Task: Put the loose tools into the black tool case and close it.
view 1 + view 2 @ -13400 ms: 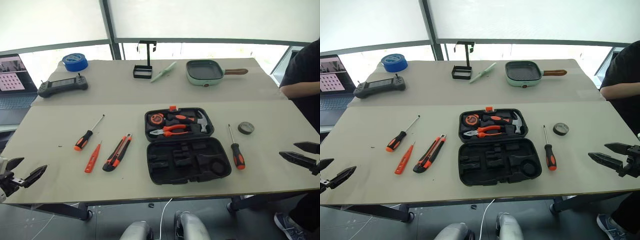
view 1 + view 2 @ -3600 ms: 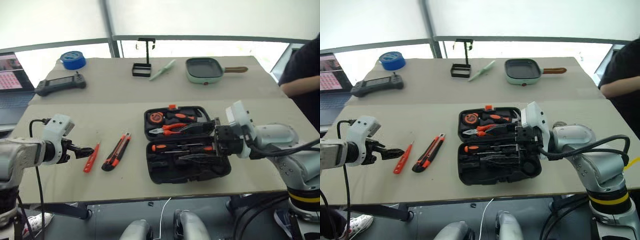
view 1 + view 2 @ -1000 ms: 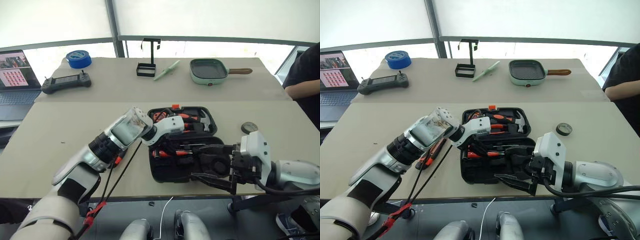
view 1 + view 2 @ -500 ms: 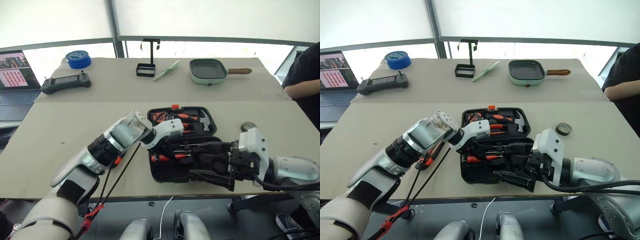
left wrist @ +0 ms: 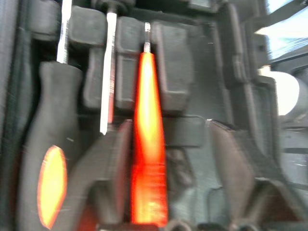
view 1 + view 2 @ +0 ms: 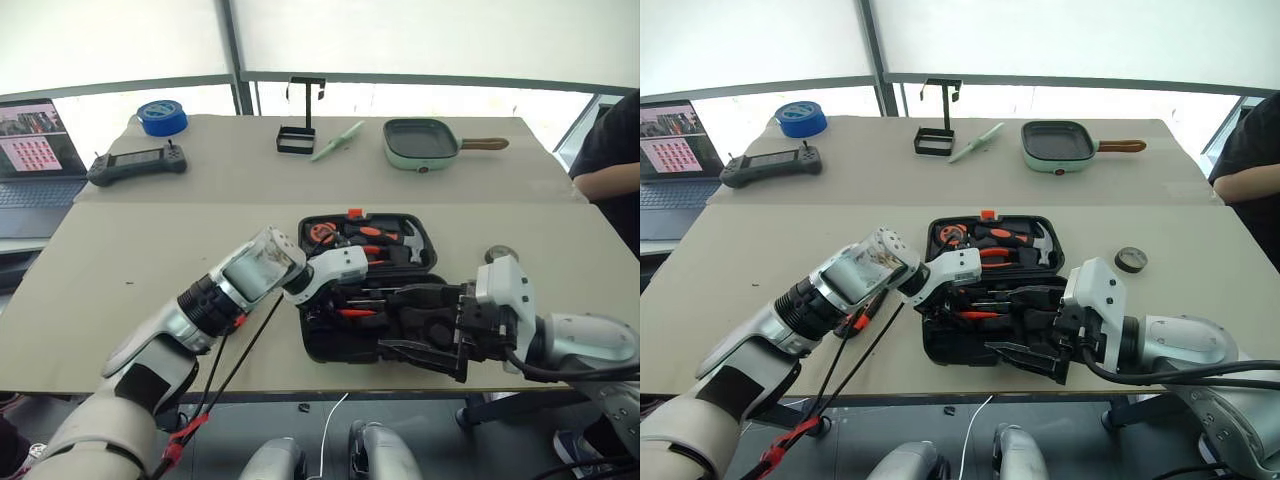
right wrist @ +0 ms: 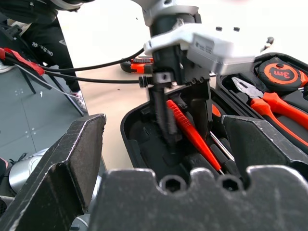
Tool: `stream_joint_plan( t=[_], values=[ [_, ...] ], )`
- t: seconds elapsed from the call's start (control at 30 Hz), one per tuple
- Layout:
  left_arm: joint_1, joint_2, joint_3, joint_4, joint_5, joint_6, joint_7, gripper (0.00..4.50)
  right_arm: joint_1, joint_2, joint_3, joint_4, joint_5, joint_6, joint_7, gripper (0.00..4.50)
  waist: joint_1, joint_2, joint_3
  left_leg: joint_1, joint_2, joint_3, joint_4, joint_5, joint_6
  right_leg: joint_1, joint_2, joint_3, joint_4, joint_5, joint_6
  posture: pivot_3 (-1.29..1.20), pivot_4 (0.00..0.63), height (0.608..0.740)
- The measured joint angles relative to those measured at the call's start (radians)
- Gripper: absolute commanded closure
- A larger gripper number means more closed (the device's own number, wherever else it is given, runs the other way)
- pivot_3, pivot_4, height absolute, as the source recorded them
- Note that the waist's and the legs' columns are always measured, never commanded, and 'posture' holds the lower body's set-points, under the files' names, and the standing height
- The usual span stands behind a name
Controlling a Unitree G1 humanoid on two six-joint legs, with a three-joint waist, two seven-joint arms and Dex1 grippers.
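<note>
The black tool case [image 6: 331, 347] lies open on the near table. Its lid half holds pliers, a hammer and a tape measure [image 6: 321, 233]. My left gripper [image 7: 185, 138] is open, pointing down into the tray's left end. The slim orange tester screwdriver [image 5: 147, 134] lies in a slot between its fingers [image 5: 113, 178]. Beside it sits an orange-and-black-handled screwdriver [image 5: 50, 159]. My right gripper [image 6: 380, 318] hangs open over the tray's right part, empty. The utility knife [image 7: 136, 67] lies left of the case, mostly hidden under my left forearm. The dark tape roll [image 6: 1127, 259] rests right of the case.
On the far table stand a black controller [image 6: 135, 163], a blue tape roll [image 6: 162, 117], a black stand [image 6: 297, 135] and a green pan [image 6: 420, 143]. A laptop [image 6: 35, 150] is at the far left. A person's arm [image 6: 610, 180] rests at the right edge.
My left gripper's fingers have spread apart, and the orange tester screwdriver now lies loose in the case between them. The right gripper has kept still.
</note>
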Motion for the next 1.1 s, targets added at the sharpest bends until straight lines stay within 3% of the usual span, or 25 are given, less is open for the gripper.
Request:
stream_joint_plan(
  t=[0.2,0.3,0.43,0.57,0.73,1.1],
  values=[
    [0.003,0.111,0.169,-0.109,-0.115,0.031,-0.052,0.51,0.008,0.000,0.000,0.001,0.000,0.000,0.003,0.00,-0.008,0.000,0.000,0.000,0.000,0.000,0.000,0.000,0.000,0.000,0.000,0.000,0.000,0.000,0.000,0.00,0.150,0.740],
    [0.076,0.105,0.243,-0.107,-0.132,-0.066,-0.038,1.26,0.007,0.000,0.000,0.002,0.000,0.000,0.004,0.00,-0.006,0.000,0.000,0.001,0.000,0.000,0.000,0.000,0.000,0.000,0.000,0.000,-0.001,0.000,0.000,0.00,0.150,0.740],
    [0.204,0.027,0.307,-0.028,-0.100,-0.433,-0.029,2.81,-0.008,-0.002,0.001,0.025,0.000,0.000,0.021,0.00,-0.005,0.000,0.000,0.001,0.000,0.000,0.000,0.000,-0.001,0.001,0.000,-0.001,-0.001,0.000,0.000,0.00,0.150,0.740],
    [0.293,0.013,0.306,0.058,-0.052,-0.632,-0.049,4.33,-0.023,-0.007,0.002,0.043,0.000,0.000,0.027,0.00,-0.007,0.000,0.000,0.002,0.000,0.001,0.000,0.000,-0.001,0.001,0.000,-0.001,-0.001,0.000,-0.001,0.00,0.150,0.740],
    [0.352,0.007,0.303,0.082,-0.006,-0.811,-0.066,4.42,-0.023,-0.010,0.002,0.050,0.000,0.000,0.034,0.00,0.000,0.000,0.000,0.001,0.000,0.001,0.000,0.000,0.000,0.001,-0.001,-0.001,-0.001,0.000,-0.001,0.00,0.150,0.740],
    [0.439,0.000,0.263,0.082,0.101,-0.929,-0.030,4.42,-0.008,-0.010,0.002,0.047,0.000,0.000,0.022,0.00,0.004,0.000,0.000,0.001,0.000,0.001,0.000,-0.001,0.001,0.001,-0.001,-0.001,-0.001,0.001,0.000,0.00,0.150,0.740]
  ],
)
